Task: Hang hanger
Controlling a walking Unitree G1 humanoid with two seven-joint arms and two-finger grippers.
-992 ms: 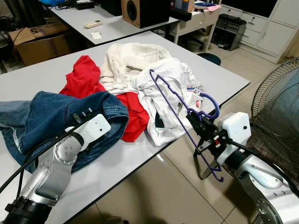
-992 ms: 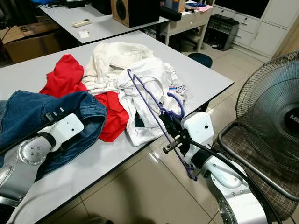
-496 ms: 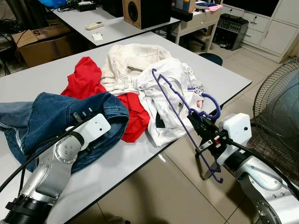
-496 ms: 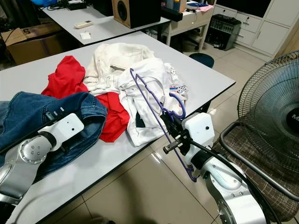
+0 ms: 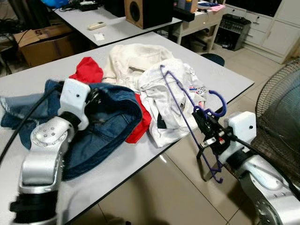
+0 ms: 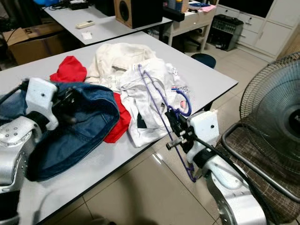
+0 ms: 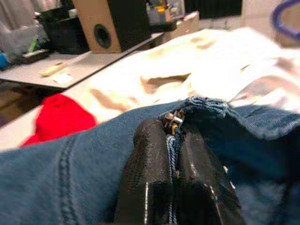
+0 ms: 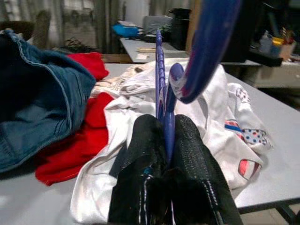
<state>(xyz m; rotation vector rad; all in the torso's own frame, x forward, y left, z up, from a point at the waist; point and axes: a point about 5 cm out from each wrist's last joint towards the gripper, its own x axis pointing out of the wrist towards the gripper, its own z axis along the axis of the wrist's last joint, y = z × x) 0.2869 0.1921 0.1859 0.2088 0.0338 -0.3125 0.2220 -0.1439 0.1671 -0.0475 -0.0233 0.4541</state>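
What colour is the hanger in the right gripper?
Purple, clearest in the left eye view: hanger, right gripper.

The jeans (image 5: 101,126) are heavy blue denim with stitched seams. Soft matt red cloth (image 5: 86,70) and creased white cloth (image 5: 171,101) lie on the smooth matt grey table (image 5: 37,77). The hanger (image 5: 185,115) is glossy purple plastic. At the bottom of the frame the floor (image 5: 154,192) is shiny tile.
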